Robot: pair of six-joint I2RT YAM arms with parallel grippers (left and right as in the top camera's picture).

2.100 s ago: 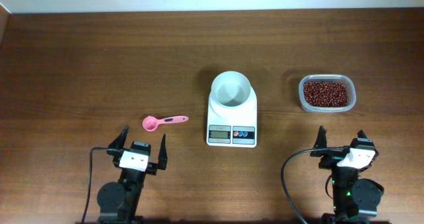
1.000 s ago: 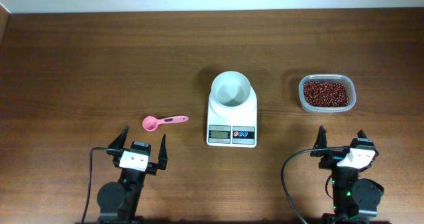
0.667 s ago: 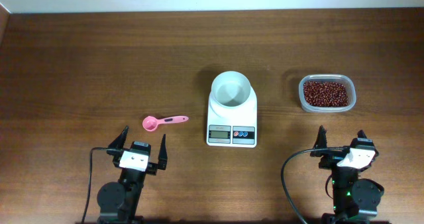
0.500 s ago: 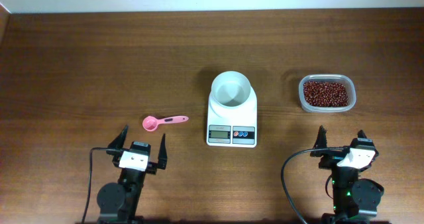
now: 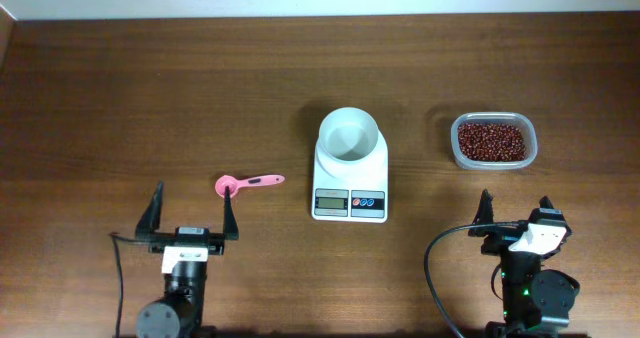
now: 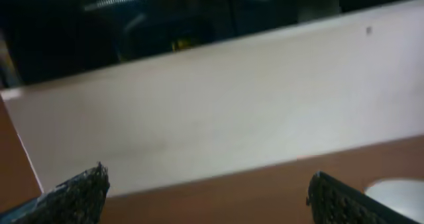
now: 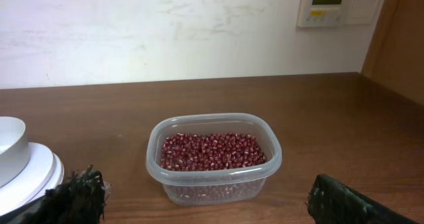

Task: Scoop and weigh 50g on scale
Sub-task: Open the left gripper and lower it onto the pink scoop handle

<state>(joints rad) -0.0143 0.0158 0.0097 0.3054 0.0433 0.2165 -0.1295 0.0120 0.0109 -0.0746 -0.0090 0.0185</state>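
Note:
The white scale (image 5: 350, 196) stands mid-table with a white round bowl (image 5: 350, 136) on it. The red-brown beans (image 5: 491, 140) fill a clear plastic tub (image 5: 528, 148) to its right. In the right wrist view the beans (image 7: 212, 151) lie straight ahead and the scale's edge (image 7: 30, 177) is at the left. A pink scoop (image 5: 248, 183) lies left of the scale. My left gripper (image 5: 192, 206) is open near the front edge, its right fingertip just below the scoop's bowl. In the blurred left wrist view the left gripper (image 6: 205, 201) holds nothing. My right gripper (image 5: 515, 206), also seen as right gripper (image 7: 205, 201), is open and empty.
A pale wall (image 7: 165, 32) runs along the table's far edge, with a wall panel (image 7: 331, 5) at the upper right. A wooden side panel (image 7: 401, 45) stands at the right. Black cables (image 5: 435, 268) trail from the arm bases.
The left arm has shifted left and swung its gripper forward, so the fingers now point toward the far wall. The right arm, scale, scoop and tub have not moved.

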